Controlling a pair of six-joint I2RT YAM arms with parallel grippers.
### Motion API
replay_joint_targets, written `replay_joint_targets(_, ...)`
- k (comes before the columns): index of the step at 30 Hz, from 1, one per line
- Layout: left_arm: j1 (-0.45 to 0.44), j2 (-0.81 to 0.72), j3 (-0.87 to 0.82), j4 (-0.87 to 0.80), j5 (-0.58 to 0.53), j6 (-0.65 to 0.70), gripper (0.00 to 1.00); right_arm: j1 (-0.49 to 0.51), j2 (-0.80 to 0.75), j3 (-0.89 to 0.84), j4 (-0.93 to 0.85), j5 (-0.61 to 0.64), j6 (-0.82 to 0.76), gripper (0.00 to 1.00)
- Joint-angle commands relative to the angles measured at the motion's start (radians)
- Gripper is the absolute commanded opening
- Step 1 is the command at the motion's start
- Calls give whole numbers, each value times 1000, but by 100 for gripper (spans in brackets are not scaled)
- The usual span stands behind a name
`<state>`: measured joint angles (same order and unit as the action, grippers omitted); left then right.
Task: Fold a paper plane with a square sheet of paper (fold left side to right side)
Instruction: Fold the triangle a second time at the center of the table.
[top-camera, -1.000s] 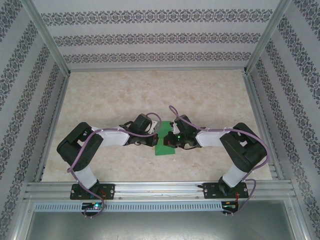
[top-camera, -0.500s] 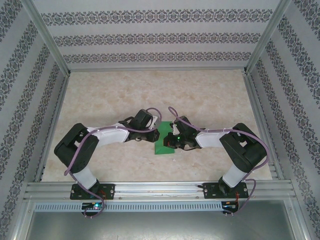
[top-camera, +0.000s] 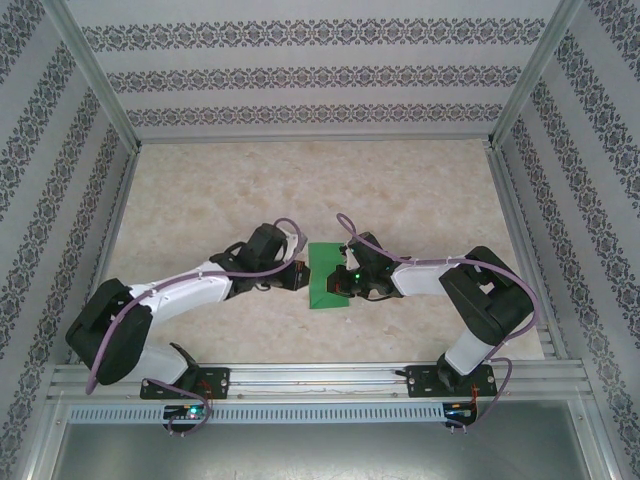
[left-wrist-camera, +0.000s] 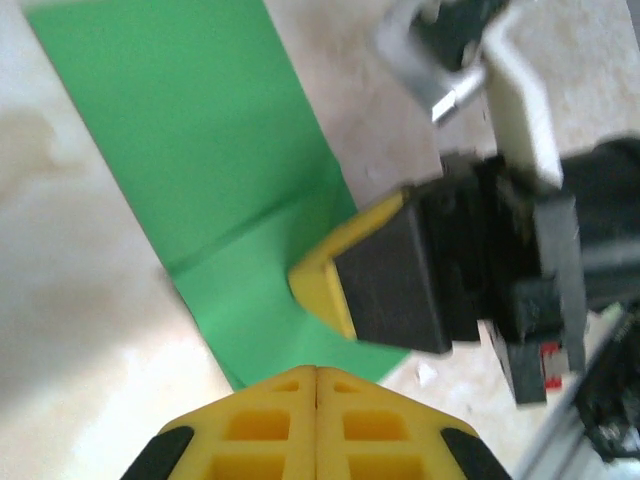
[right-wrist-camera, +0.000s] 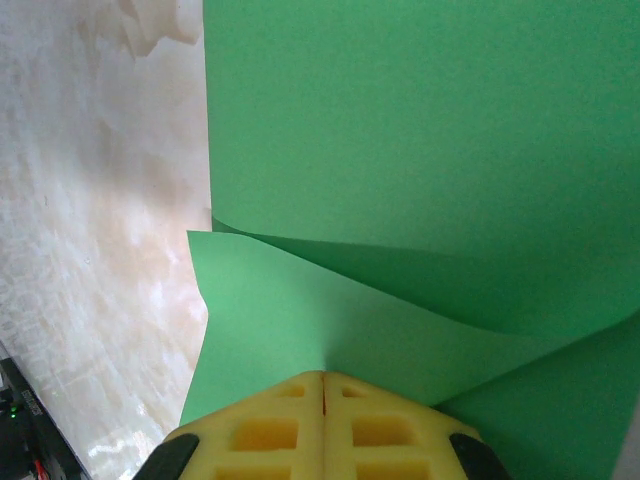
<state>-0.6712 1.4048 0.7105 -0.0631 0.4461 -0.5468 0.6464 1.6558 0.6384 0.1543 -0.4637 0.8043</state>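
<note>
The square sheet of paper (top-camera: 326, 268) is bright green and lies mid-table between both grippers, with one layer lifted over another. My left gripper (top-camera: 303, 277) is shut, its yellow tips (left-wrist-camera: 317, 372) hanging above the paper's (left-wrist-camera: 200, 130) left edge. My right gripper (top-camera: 344, 284) is shut on a raised flap of the paper (right-wrist-camera: 420, 120), which puckers at its tips (right-wrist-camera: 322, 378). Its yellow finger (left-wrist-camera: 325, 280) sits on the sheet in the left wrist view. A paper plane is out of view.
The marbled tabletop (top-camera: 300, 190) is walled by patterned panels and aluminium posts. A metal rail (top-camera: 320, 375) runs along the front edge by the arm bases. Side rails (top-camera: 520, 250) bound the table.
The left arm has swung its elbow out and down to the left, and its gripper has risen above the paper's left edge. The right arm has held still.
</note>
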Motion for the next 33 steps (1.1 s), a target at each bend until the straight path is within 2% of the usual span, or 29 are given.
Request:
replay_joint_targets(1, -35, -19, -60, 145, 117, -154, 5, 17, 13, -32, -65, 43, -20, 0)
replay_joint_targets(5, -53, 9, -116, 300, 150, -248, 3, 19, 19, -34, -65, 43, -18, 0)
replay_joint_targets(9, -57, 76, -122, 378, 164, -272, 2, 20, 24, -32, -62, 39, -18, 0)
replay_joint_targets(12, -63, 132, -102, 378, 171, -258, 2, 20, 25, -32, -64, 37, -20, 0)
replay_joint_targets(17, -62, 176, -94, 336, 116, -225, 1, 21, 25, -34, -65, 36, -20, 0)
replay_joint_targets(33, -63, 235, -157, 407, 86, -260, 1, 20, 27, -31, -72, 33, -25, 0)
